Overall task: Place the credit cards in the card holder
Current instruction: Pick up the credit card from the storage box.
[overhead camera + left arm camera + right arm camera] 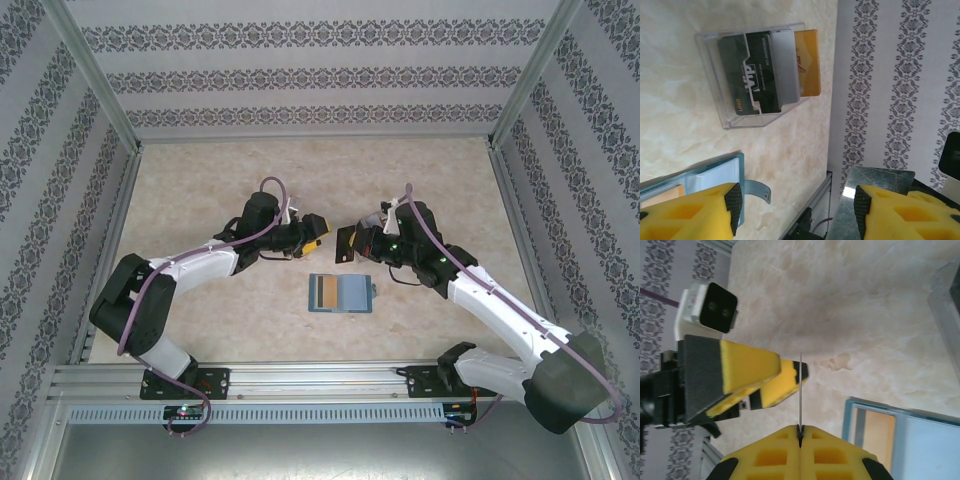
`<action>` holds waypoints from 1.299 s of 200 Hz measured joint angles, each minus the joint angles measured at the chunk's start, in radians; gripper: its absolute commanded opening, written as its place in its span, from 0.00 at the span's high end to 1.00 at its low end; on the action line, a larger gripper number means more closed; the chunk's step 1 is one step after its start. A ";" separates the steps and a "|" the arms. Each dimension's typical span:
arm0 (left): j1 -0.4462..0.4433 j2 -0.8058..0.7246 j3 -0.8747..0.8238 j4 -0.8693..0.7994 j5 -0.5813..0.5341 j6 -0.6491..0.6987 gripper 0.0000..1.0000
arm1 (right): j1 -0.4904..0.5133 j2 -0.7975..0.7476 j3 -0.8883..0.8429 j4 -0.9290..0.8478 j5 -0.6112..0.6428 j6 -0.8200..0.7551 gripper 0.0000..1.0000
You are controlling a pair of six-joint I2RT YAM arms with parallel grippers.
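Clamping one card [800,385] edge-on, the right gripper [800,429] presents it toward the open, empty left gripper [798,200]; the card projects straight out from the pads [830,450]. Nearer the bases, the card holder [340,294] lies unfolded on the table [250,180], long axis left-to-right, a tan card already in its left pocket. Three cards [760,75] wait in the clear box [710,95], so the task looks barely begun.

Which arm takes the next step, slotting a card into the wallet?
Left. The right hand is shut on a dark card, close to the open card holder. The left hand is open, ready to take the card.
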 measured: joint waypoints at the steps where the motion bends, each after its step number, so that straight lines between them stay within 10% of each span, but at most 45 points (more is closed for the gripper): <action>1: 0.000 0.001 0.000 0.002 0.001 -0.001 0.38 | 0.000 0.000 0.000 0.002 -0.001 0.000 1.00; 79: 0.000 0.028 0.001 0.130 0.135 -0.042 0.47 | -0.046 -0.002 -0.031 0.085 -0.075 0.084 1.00; 172: 0.006 0.050 0.002 0.180 0.201 -0.087 1.00 | -0.100 0.086 -0.060 0.190 -0.161 0.156 0.89; 213: 0.006 0.050 0.002 0.179 0.198 -0.089 1.00 | -0.105 0.111 -0.072 0.176 -0.164 0.149 0.68; 260: 0.002 0.003 -0.029 -0.001 0.077 -0.019 1.00 | -0.101 0.111 -0.080 0.053 -0.092 0.090 0.69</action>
